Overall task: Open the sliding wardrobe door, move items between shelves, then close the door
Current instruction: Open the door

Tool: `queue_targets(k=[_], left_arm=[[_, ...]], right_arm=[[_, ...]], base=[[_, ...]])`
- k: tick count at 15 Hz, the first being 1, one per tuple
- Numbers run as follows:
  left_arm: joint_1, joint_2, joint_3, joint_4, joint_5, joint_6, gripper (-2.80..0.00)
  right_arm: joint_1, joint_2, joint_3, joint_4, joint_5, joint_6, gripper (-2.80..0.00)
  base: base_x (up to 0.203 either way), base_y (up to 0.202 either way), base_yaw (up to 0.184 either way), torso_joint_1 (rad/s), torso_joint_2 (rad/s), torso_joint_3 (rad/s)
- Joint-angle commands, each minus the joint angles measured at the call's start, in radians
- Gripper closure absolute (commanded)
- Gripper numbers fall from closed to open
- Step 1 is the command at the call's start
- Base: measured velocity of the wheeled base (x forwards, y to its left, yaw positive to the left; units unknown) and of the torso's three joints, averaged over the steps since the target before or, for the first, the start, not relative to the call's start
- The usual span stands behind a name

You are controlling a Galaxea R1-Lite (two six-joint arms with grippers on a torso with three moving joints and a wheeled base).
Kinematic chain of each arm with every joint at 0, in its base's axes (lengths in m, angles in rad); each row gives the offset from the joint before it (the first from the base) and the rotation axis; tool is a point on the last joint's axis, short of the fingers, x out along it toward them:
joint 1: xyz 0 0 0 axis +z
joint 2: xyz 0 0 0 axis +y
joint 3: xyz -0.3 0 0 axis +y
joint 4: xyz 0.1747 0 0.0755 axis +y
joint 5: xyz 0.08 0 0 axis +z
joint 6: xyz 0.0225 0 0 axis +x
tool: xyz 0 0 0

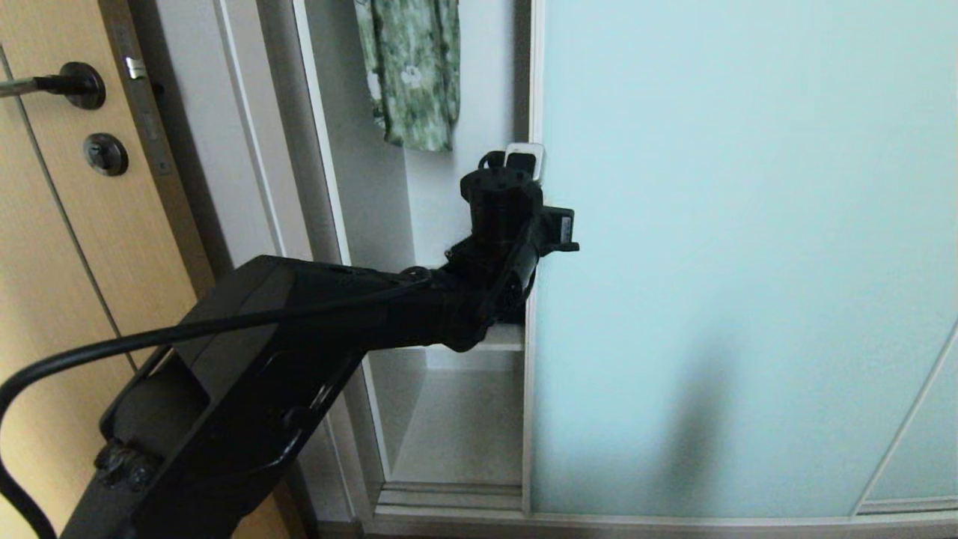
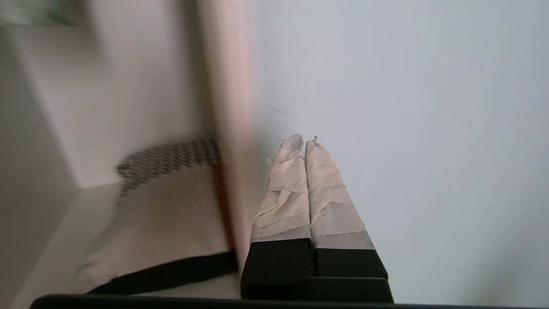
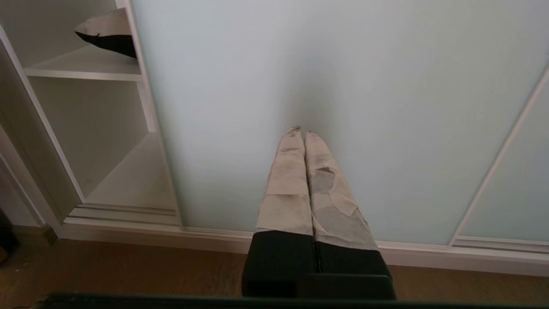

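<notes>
Taped fingers (image 2: 296,189) of the left gripper (image 2: 303,143) are pressed together, empty, at the frame edge of the sliding wardrobe door (image 1: 733,254), which is seen partly open. A cushion lies on a white shelf (image 3: 85,71). The right gripper (image 3: 302,131) is likewise closed, facing the glass low down.

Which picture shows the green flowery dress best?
The head view: the green floral garment hangs clearly at the top of the open wardrobe, left of the sliding wardrobe door. The left wrist view catches only a blurry green corner; the right wrist view shows none of it.

Sliding wardrobe door (image 1: 733,262) hides most of the items (image 3: 107,34).
</notes>
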Motion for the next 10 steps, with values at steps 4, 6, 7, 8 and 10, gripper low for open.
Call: queue_targets(k=[4,6,7,8,10], left_arm=[[0.029,-0.288,0.195,-0.005,0.036,-0.014,0.0],[0.07,-0.429,0.28,0.003,0.072,-0.008,0.0],[0.095,-0.521,0.338,0.011,0.087,0.004,0.0],[0.118,-0.614,0.402,0.022,0.101,0.021,0.0],[0.178,-0.836,0.583,0.052,0.13,0.05,0.0]], right_arm=[[0.0,-0.002,0.0,-0.001,0.0,0.0,0.0],[0.0,-0.002,0.0,-0.001,0.0,0.0,0.0],[0.0,-0.002,0.0,0.0,0.0,0.0,0.0],[0.0,-0.002,0.0,-0.001,0.0,0.0,0.0],[0.0,-0.002,0.0,-0.001,0.0,0.0,0.0]], base=[[0.0,0.0,0.0,0.0,0.0,0.0],[0.0,0.0,0.0,0.0,0.0,0.0],[0.0,0.0,0.0,0.0,0.0,0.0],[0.0,0.0,0.0,0.0,0.0,0.0],[0.0,0.0,0.0,0.0,0.0,0.0]])
